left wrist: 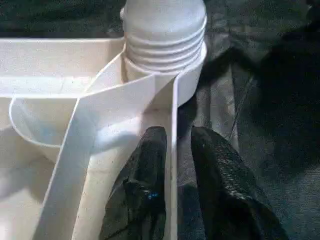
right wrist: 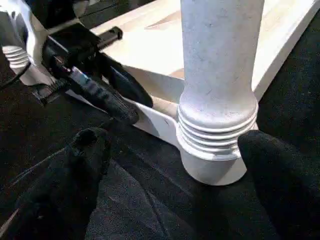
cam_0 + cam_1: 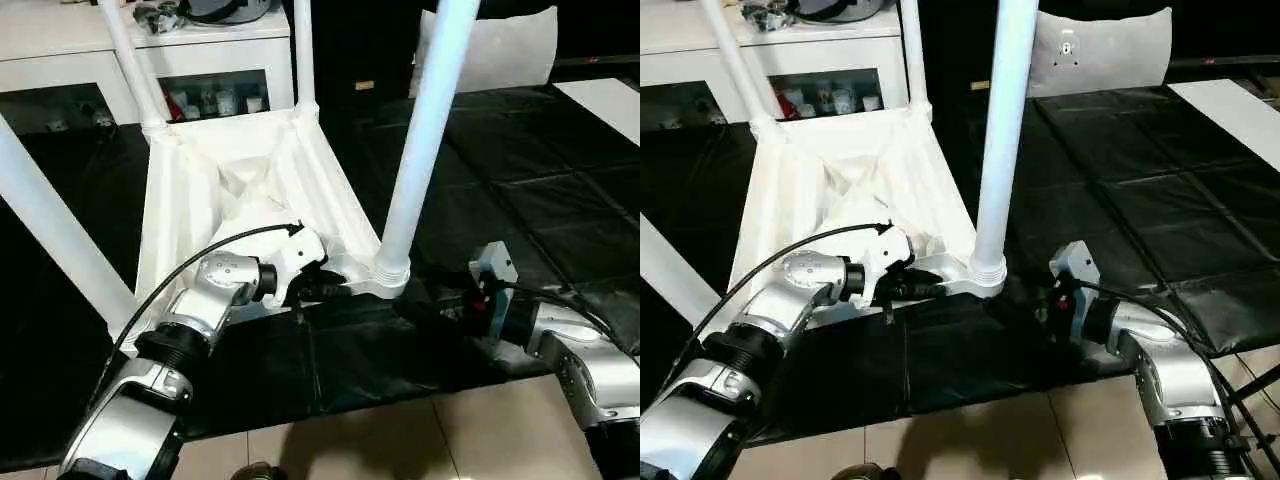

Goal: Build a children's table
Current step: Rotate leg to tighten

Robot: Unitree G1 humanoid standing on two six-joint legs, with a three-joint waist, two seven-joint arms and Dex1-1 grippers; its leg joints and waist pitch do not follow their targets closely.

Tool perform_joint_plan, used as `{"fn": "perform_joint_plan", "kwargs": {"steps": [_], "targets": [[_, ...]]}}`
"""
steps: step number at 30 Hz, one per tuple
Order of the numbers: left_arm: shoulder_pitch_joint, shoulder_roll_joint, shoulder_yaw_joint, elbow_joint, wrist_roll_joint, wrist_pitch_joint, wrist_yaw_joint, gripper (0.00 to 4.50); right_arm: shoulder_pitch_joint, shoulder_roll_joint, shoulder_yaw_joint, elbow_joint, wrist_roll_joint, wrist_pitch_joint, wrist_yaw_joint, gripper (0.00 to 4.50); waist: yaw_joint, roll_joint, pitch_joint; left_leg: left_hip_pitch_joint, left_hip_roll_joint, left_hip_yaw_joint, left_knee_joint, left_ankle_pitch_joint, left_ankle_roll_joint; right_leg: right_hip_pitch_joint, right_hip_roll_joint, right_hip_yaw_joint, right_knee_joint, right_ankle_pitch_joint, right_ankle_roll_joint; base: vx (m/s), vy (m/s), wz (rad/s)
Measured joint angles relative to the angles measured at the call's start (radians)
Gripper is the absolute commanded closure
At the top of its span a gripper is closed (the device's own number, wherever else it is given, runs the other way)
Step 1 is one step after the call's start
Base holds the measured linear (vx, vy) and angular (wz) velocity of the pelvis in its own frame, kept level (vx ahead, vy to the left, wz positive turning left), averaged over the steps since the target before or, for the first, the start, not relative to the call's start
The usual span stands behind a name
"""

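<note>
The children's table lies upside down on the black mat, its white top (image 3: 180, 200) showing a ribbed underside. Several legs stand up from the corner sockets, among them the near right leg (image 3: 425, 130) and the near left leg (image 3: 50, 230). My left gripper (image 3: 330, 290) reaches in at the near rim beside that right corner. Its black fingers (image 1: 150, 165) straddle the thin rim wall (image 1: 173, 125) with a small gap, open. My right gripper (image 2: 175, 145) stands wide open low on the mat, one finger on each side of the leg's ribbed base (image 2: 215, 130), apart from it.
A white cabinet (image 3: 60, 50) with small items on its shelves stands behind the table. A white panel (image 3: 500, 50) leans at the back right. The black mat (image 3: 520, 200) spreads to the right, and tiled floor (image 3: 400, 440) begins at its near edge.
</note>
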Motion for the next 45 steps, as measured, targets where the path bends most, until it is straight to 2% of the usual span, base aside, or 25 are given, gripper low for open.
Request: {"fn": "perform_joint_plan", "kwargs": {"steps": [6, 11, 14, 20, 23, 26, 29, 32, 35, 39, 42, 44, 45], "targets": [[-0.024, 0.015, -0.023, 0.033, 0.050, -0.031, 0.041, 3.59, 0.000, 0.000, -0.001, 0.000, 0.002, 0.000, 0.004, 0.00, -0.002, 0.000, 0.000, 0.002, 0.000, 0.000, 0.001, 0.000, 0.000, 0.002, 0.000, 0.000, 0.001, 0.001, 0.000, 0.000, 0.000, 0.00], [-0.036, 0.013, -0.022, 0.055, 0.049, -0.027, 0.053, 3.59, 0.000, 0.000, 0.000, 0.000, 0.022, -0.001, 0.015, 0.00, -0.004, 0.000, 0.000, 0.003, 0.000, 0.000, 0.002, 0.000, 0.000, 0.002, 0.000, 0.000, 0.001, 0.004, 0.000, 0.000, 0.000, 0.00], [-0.039, 0.013, -0.021, 0.059, 0.050, -0.026, 0.045, 3.95, 0.000, 0.000, 0.000, 0.000, 0.022, -0.001, 0.017, 0.00, -0.005, 0.000, 0.000, 0.004, 0.000, 0.000, 0.003, 0.000, 0.000, 0.002, 0.000, 0.001, 0.000, 0.004, -0.001, 0.000, 0.000, 0.00], [-0.048, 0.022, -0.037, 0.059, 0.058, -0.017, 0.007, 4.29, -0.002, -0.001, 0.000, 0.000, 0.022, -0.001, 0.017, 0.00, -0.005, 0.000, 0.000, 0.004, 0.001, 0.000, 0.002, 0.000, 0.000, 0.002, 0.000, 0.001, 0.000, 0.004, -0.001, 0.000, 0.000, 0.00], [-0.051, 0.026, -0.040, 0.059, 0.058, -0.020, -0.011, 4.46, -0.034, -0.010, 0.001, 0.016, 0.020, -0.015, 0.021, 0.00, -0.005, 0.000, 0.000, 0.003, 0.001, 0.001, 0.002, 0.000, 0.000, 0.001, 0.000, 0.001, 0.000, 0.004, -0.001, 0.000, 0.000, 0.00], [-0.053, 0.034, -0.044, 0.060, 0.058, -0.030, -0.032, 4.46, -0.086, -0.026, 0.000, 0.046, 0.010, -0.046, 0.032, 0.00, -0.003, 0.000, 0.000, 0.003, 0.001, 0.002, 0.002, 0.000, 0.000, 0.001, 0.000, 0.000, 0.000, 0.004, -0.001, 0.000, 0.000, 0.00], [-0.053, 0.044, -0.050, 0.060, 0.058, -0.041, -0.060, 4.46, -0.101, -0.033, 0.002, 0.067, -0.003, -0.071, 0.053, 0.00, -0.001, -0.001, 0.000, 0.003, 0.002, 0.002, 0.002, 0.000, 0.000, 0.001, 0.000, 0.000, 0.000, 0.004, -0.001, 0.000, 0.000, 0.00], [-0.043, 0.082, -0.054, 0.050, 0.049, -0.077, -0.133, 4.46, -0.138, -0.048, 0.017, 0.130, -0.022, -0.118, 0.106, 0.00, 0.000, -0.002, 0.001, 0.001, 0.002, 0.003, 0.002, 0.000, 0.000, 0.000, 0.000, 0.000, 0.000, 0.004, -0.001, 0.000, 0.000, 0.00], [-0.010, 0.118, -0.068, -0.001, 0.036, -0.101, -0.214, 4.49, -0.175, -0.069, 0.039, 0.168, -0.023, -0.131, 0.170, 0.18, 0.007, -0.002, 0.001, 0.001, 0.003, 0.004, 0.002, 0.000, 0.001, 0.000, 0.000, 0.000, 0.000, 0.004, -0.001, 0.000, 0.000, 0.00], [0.007, 0.141, -0.107, -0.056, 0.032, -0.127, -0.294, 4.50, -0.208, -0.077, 0.072, 0.182, -0.019, -0.127, 0.266, 0.54, 0.040, -0.004, 0.002, 0.000, 0.003, 0.006, 0.004, 0.000, 0.002, 0.000, -0.001, 0.000, 0.000, 0.003, -0.002, 0.000, 0.000, 0.00], [0.007, 0.145, -0.122, -0.064, 0.042, -0.149, -0.304, 4.50, -0.220, -0.076, 0.105, 0.212, -0.021, -0.127, 0.320, 0.87, 0.051, -0.005, 0.002, 0.000, 0.003, 0.008, 0.008, -0.002, 0.004, 0.001, -0.002, 0.000, 0.001, 0.003, -0.002, 0.000, 0.000, 0.00], [0.005, 0.145, -0.128, -0.064, 0.047, -0.157, -0.304, 4.50, -0.235, -0.069, 0.122, 0.238, -0.023, -0.128, 0.342, 0.87, 0.051, -0.006, 0.002, 0.000, 0.003, 0.009, 0.008, -0.003, 0.004, 0.001, -0.003, 0.001, 0.002, 0.004, -0.003, 0.000, 0.000, 0.00], [0.003, 0.143, -0.129, -0.063, 0.053, -0.162, -0.303, 4.50, -0.243, -0.066, 0.124, 0.249, -0.023, -0.128, 0.353, 1.06, 0.051, -0.006, 0.002, 0.000, 0.003, 0.009, 0.009, -0.002, 0.004, 0.001, -0.003, 0.001, 0.002, 0.004, -0.003, 0.000, 0.000, 0.00]]}}
